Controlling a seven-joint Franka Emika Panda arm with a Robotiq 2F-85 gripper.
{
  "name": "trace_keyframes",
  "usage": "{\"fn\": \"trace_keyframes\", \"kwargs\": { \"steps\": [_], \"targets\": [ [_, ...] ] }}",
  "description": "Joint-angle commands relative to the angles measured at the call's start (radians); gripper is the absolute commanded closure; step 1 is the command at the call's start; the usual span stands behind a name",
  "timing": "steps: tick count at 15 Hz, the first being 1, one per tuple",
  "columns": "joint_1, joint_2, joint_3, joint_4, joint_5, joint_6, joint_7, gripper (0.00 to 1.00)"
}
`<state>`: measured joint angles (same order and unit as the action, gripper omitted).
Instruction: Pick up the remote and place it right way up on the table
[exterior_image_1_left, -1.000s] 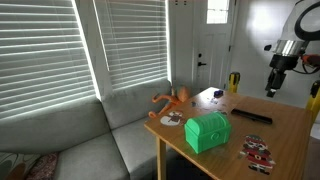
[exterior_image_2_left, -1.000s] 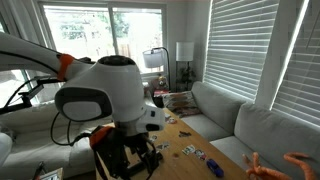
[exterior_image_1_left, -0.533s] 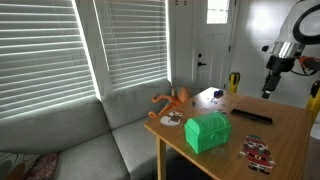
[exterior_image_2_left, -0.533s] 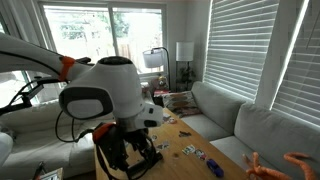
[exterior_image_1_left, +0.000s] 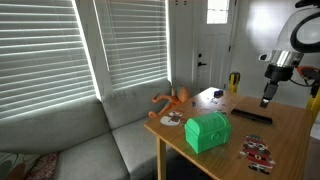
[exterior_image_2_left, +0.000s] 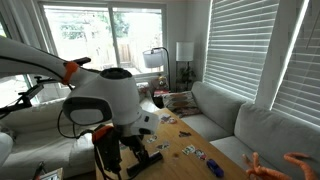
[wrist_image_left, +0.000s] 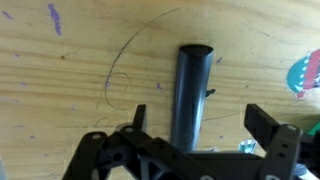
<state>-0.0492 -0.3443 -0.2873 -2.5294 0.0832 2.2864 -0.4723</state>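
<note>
The remote (exterior_image_1_left: 250, 114) is a slim black bar lying on the light wooden table (exterior_image_1_left: 290, 140), behind the green chest. In the wrist view it (wrist_image_left: 190, 90) runs lengthwise between my fingers on the wood (wrist_image_left: 60, 90). My gripper (exterior_image_1_left: 266, 98) hangs above the remote's near end. In the wrist view the gripper (wrist_image_left: 200, 125) is open, one finger on each side of the remote, and holds nothing. In an exterior view the arm's body fills the foreground and the gripper (exterior_image_2_left: 125, 165) is low near the table.
A green chest (exterior_image_1_left: 207, 131) stands near the table's front edge. A red-and-white patterned flat item (exterior_image_1_left: 257, 152) lies beside it. An orange toy (exterior_image_1_left: 172, 100) is at the table's far corner. A grey sofa (exterior_image_1_left: 70, 140) adjoins the table.
My gripper has moved down and slightly sideways toward the remote. The remote and the other objects have not moved.
</note>
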Motion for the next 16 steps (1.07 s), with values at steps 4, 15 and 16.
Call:
{"fn": "trace_keyframes", "kwargs": {
  "steps": [4,15,16],
  "targets": [
    [0.005,0.045,-0.069,0.019,0.198,-0.057,-0.149,0.00],
    [-0.040,0.205,-0.072,0.147,0.345,-0.164,-0.212,0.00],
    [-0.044,0.221,-0.067,0.161,0.355,-0.167,-0.216,0.00]
  ]
}}
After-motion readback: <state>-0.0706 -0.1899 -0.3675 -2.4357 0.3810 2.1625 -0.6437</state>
